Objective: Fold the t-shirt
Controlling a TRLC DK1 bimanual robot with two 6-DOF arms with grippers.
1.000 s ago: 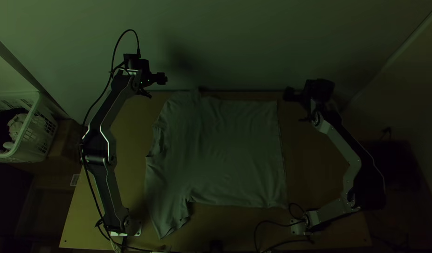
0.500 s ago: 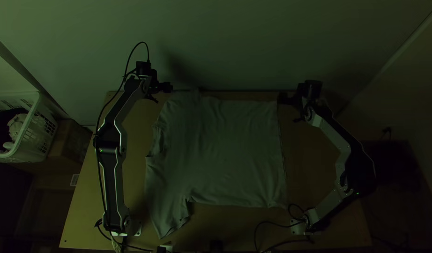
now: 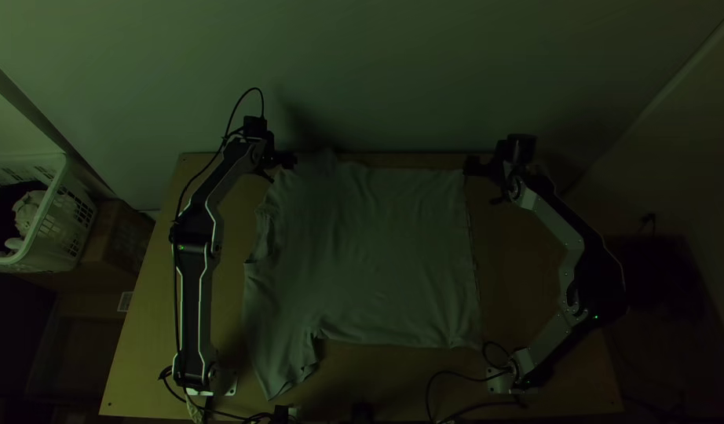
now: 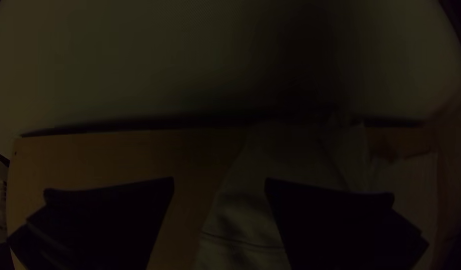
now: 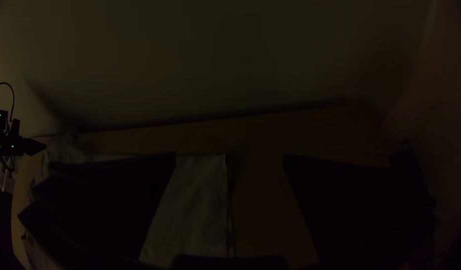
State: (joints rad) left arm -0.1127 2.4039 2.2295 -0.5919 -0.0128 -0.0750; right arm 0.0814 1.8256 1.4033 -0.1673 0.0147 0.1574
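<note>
Both arms had shifted since the earlier top view frames: the left pincer [image 3: 293, 160] had come nearer and rightward to the far sleeve [image 3: 319, 165], and the right pincer [image 3: 470, 166] leftward to the far corner of the hem [image 3: 471, 251]. Seen from above, the t-shirt [image 3: 370, 259] lay spread on the table [image 3: 535, 267], unfolded, hem to the right, near sleeve [image 3: 287, 365] angled toward the near edge. With both pincers along the far side, the step looked like a paired grasp, probably for a fold toward the near side.

In the left wrist view the left pincer was open, one finger over cloth and the other over bare wood. Closing well would call for going low enough to catch the fabric, with the sleeve's bunched tip kept from curling under.

In the right wrist view the right pincer was open too, its fingers astride the hem's corner. A shallow bite there would likely slip; a deeper one, closed together with the left and lifted evenly, should keep the fold square.
</note>
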